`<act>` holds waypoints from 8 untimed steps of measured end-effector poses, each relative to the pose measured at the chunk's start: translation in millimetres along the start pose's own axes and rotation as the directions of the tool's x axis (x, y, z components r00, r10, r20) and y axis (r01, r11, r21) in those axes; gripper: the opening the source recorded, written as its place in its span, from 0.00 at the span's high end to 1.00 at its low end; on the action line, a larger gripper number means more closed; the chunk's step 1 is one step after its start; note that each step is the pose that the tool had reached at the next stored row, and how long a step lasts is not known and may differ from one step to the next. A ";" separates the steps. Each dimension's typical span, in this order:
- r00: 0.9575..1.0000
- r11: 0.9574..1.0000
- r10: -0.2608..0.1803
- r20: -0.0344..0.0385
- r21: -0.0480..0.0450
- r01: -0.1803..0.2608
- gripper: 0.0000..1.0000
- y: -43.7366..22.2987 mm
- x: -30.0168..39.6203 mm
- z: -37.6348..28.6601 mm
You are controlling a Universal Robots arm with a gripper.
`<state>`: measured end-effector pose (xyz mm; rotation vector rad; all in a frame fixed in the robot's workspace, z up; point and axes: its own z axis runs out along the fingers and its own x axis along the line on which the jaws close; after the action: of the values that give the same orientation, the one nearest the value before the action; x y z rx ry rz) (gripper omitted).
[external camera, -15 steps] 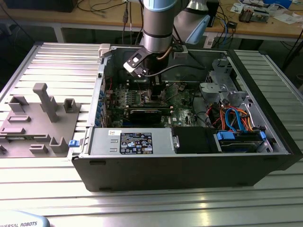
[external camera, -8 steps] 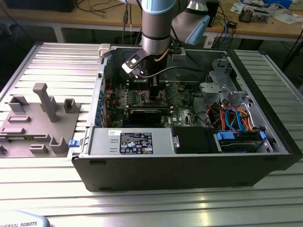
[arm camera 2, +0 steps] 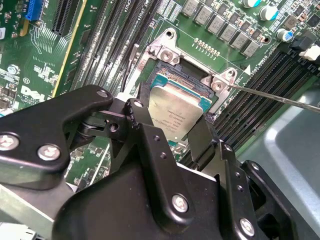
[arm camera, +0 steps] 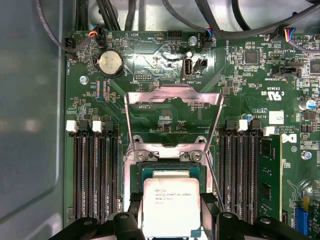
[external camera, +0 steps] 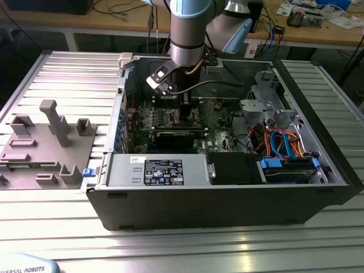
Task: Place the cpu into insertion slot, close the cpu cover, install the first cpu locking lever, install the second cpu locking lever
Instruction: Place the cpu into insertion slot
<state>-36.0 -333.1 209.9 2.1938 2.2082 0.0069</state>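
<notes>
Cpu: silver-grey square chip [arm camera: 171,207], directly over the insertion slot [arm camera: 172,171]. The chip's own teal rim shows just past its metal lid. Whether the chip is fully seated cannot be told.
Fingers: two black fingers [arm camera 2: 137,112] pinch the cpu by opposite edges. The gripper [arm camera 2: 170,122] is clamped on it in both wrist views.
Key relation: the chip sits between the fingers with the slot straight beneath. Being square, it has no long axis. Its edges read parallel to the slot's rim, so alignment is judged close.
Cpu cover: the cover [arm camera: 172,117] is swung open and laid back over the circuit board [arm camera: 250,75] beyond the slot, apart from the chip.
Lever: a thin lever rod [arm camera 2: 280,98] runs out from one slot corner and is judged unlatched.
Flanks: memory slots [arm camera: 95,170] lie on both sides of the slot.
Arm: in the exterior view the arm [external camera: 185,34] drops near-vertical into the open computer case [external camera: 227,193], wrist aimed down at the board.
Support: the case lies on a slatted metal surface [external camera: 57,74].
</notes>
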 end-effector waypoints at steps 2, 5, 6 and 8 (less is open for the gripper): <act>1.000 1.000 0.000 0.000 0.000 0.000 0.46 0.0 0.0 0.3; 1.000 1.000 0.000 0.000 0.000 0.000 0.46 0.0 0.0 1.1; 1.000 1.000 0.000 0.000 0.000 0.000 0.46 0.0 0.0 1.5; 1.000 1.000 0.000 0.000 0.000 0.000 0.46 -0.1 0.0 2.3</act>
<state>-36.0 -333.1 207.6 2.1938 2.2082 0.0068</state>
